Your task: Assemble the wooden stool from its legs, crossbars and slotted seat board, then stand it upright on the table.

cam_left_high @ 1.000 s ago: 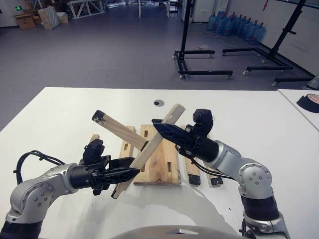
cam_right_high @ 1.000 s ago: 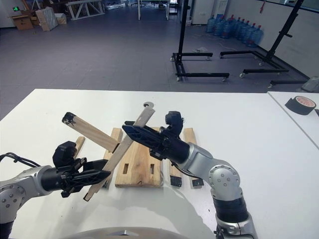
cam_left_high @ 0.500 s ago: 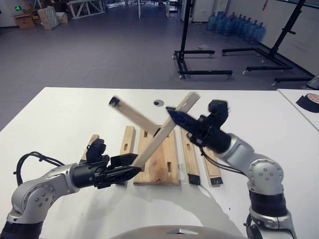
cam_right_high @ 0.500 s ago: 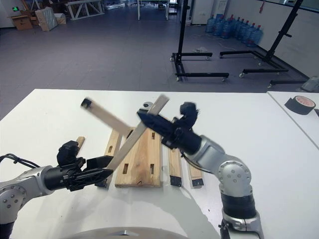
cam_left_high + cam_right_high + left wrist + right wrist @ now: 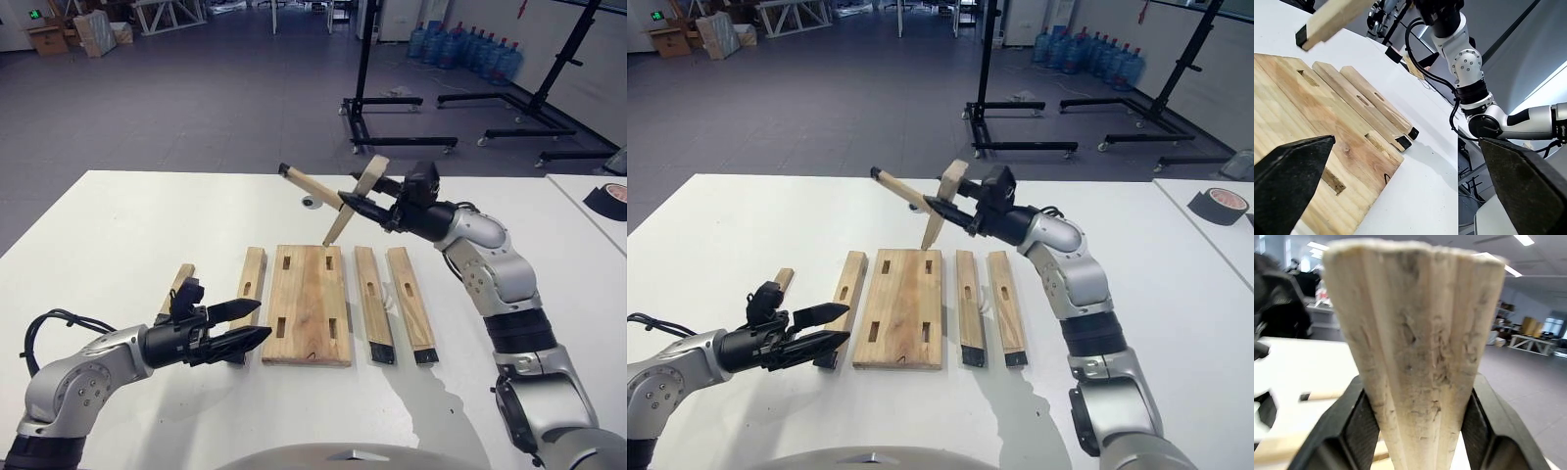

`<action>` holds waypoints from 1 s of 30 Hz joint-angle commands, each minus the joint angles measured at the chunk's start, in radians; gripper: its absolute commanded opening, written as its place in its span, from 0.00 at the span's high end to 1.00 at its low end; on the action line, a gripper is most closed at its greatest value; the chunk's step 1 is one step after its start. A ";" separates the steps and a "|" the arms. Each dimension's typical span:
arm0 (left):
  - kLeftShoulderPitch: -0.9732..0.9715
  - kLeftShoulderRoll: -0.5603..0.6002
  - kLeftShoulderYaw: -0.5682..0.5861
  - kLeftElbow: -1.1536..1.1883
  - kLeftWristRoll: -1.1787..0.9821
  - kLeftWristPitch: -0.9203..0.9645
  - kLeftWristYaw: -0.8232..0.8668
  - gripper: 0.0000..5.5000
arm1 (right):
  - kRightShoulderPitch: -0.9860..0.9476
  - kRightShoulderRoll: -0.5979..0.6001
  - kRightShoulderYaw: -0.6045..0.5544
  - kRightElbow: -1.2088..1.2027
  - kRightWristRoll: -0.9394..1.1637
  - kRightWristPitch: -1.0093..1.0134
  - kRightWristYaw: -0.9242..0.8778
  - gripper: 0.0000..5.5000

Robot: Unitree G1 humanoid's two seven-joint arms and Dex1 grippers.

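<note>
— Left eye view, from the left: any writing?
— One green sign far back by the cardboard boxes, too small to read.
— And the left gripper?
— Low over the white table, fingers spread, nothing in them. It hides the near end of a slotted leg. A short piece lies just left of that.
— Then?
— The seat board lies flat, with two legs lying beside it on its right. Above the board's far edge the right gripper is clamped on a crossed pair of bars, held off the table.
— The room?
— Grey floor, black frames, water bottles. A tape roll is cut off at the right edge.
</note>
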 commanded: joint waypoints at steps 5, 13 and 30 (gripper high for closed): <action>-0.039 0.005 -0.063 -0.028 0.124 -0.062 0.044 0.02 | 0.045 -0.038 0.017 0.051 -0.079 -0.057 0.126 0.63; -0.040 0.032 -0.235 -0.014 0.328 -0.126 0.047 0.02 | 0.044 -0.025 0.012 0.049 -0.076 -0.046 0.166 0.63; -0.105 -0.034 -0.149 -0.508 -0.089 0.349 0.560 0.02 | 0.035 -0.045 0.024 0.038 -0.016 0.067 0.272 0.63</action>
